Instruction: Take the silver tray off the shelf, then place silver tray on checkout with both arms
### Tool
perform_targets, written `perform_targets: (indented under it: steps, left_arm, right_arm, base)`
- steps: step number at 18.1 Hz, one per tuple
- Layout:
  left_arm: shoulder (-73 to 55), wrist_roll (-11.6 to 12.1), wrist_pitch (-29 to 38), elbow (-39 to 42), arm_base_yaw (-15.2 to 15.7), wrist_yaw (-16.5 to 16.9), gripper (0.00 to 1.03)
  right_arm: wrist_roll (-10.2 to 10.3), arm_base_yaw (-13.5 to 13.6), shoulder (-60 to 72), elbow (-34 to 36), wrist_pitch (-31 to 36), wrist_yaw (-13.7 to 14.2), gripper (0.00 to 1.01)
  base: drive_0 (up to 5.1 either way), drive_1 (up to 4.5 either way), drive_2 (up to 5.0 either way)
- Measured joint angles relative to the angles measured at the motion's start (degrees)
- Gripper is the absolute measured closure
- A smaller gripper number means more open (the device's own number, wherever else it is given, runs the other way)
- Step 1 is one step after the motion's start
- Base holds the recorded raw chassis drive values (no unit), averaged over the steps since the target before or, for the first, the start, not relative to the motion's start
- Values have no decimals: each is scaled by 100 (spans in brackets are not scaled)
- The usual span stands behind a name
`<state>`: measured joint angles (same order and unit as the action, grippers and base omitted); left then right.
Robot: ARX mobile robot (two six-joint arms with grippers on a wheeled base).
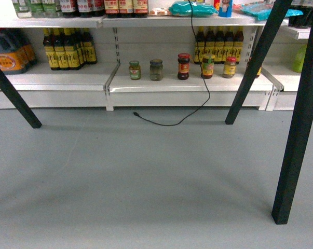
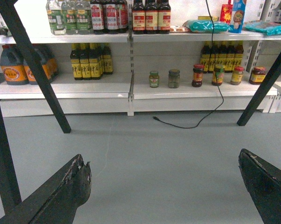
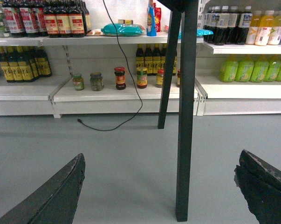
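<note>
Matte black claw [image 2: 163, 186] fingers spread; grey floor [image 1: 146, 181].

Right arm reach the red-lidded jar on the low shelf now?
Probably not: jar sits well across the floor, and a black table leg stands right before the open right claw.

White shelf [image 1: 161, 85], grey floor [image 1: 146, 176]

At my twelve o'clock sit five small jars [image 1: 182, 66] in a row, dark yellow-labelled bottles [image 1: 68, 49] at eleven. A black cable [image 1: 198, 98] trails onto the grey floor [image 1: 146, 176]. Black table legs [image 1: 296, 129] stand at three o'clock.
</note>
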<state>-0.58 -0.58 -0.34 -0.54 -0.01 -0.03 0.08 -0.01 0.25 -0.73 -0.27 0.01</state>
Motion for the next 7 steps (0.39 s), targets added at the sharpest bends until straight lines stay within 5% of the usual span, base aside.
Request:
perform_targets:
  steps: [7]
  left_arm:
    - [0,0,2,0,0,0,5]
  right_arm:
    - [0,0,0,0,0,-2,3]
  base:
    - [0,0,0]
